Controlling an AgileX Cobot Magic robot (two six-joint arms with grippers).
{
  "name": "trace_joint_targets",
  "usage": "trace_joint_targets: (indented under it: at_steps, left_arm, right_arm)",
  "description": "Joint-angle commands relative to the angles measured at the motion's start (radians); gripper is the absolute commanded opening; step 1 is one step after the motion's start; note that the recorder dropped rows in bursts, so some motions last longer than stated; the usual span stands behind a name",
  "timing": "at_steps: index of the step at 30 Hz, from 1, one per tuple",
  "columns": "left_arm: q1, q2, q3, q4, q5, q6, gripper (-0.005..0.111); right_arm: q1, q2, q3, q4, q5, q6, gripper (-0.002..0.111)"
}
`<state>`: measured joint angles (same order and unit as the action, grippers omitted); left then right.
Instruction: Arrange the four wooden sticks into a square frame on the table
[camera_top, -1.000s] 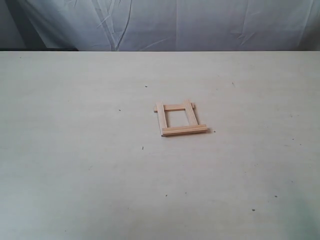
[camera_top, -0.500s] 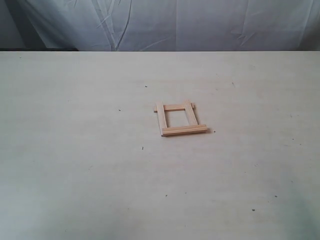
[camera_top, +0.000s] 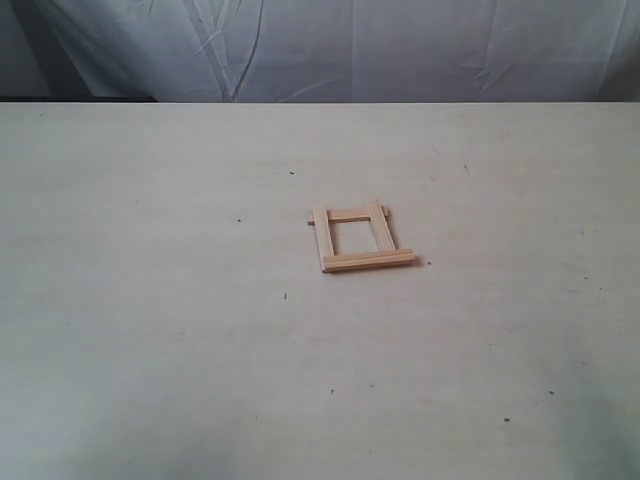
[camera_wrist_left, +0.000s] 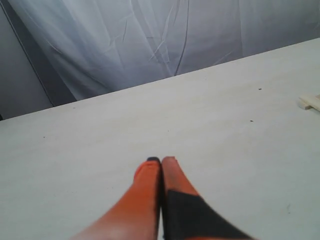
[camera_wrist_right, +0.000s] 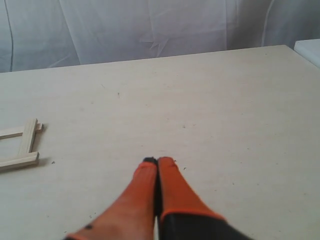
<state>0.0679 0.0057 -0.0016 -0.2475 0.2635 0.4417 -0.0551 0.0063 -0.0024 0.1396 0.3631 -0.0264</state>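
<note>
Exterior view: the square frame (camera_top: 321, 238) is seen lying flat on the table (camera_top: 160, 330), slightly right of the middle, and it is made up of the four wooden sticks (camera_top: 368, 261). Two sticks run away from the camera as the sides and two are laid across them, with the ends sticking out a little at the corners. No arm is seen in this view. A white cloth backdrop (camera_top: 350, 50) is hung behind the far edge of the table. In the left wrist view the left gripper (camera_wrist_left: 161, 161) is seen with its orange fingers (camera_wrist_left: 147, 180) pressed together on nothing, above bare table, and only a corner of the frame shows at the picture's edge. In the right wrist view the right gripper (camera_wrist_right: 158, 161) is likewise closed and empty, well apart from the frame (camera_wrist_right: 28, 137).
</note>
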Motion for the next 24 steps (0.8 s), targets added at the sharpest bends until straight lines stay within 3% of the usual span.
trace_joint_targets:
  at_steps: [1,8,24]
  left_arm:
    - [-0.001,-0.006,0.002,0.003,0.001,-0.123,0.0]
    - [-0.001,-0.006,0.002,0.132,-0.003,-0.404,0.0]
    - [-0.001,-0.006,0.002,0.155,-0.025,-0.413,0.0]
  right_arm:
    - [-0.007,-0.006,0.002,0.001,0.0,0.001,-0.001]
    - [-0.007,-0.006,0.002,0.001,0.0,0.001,-0.001]
    - [-0.007,-0.006,0.002,0.001,0.0,0.001,-0.001]
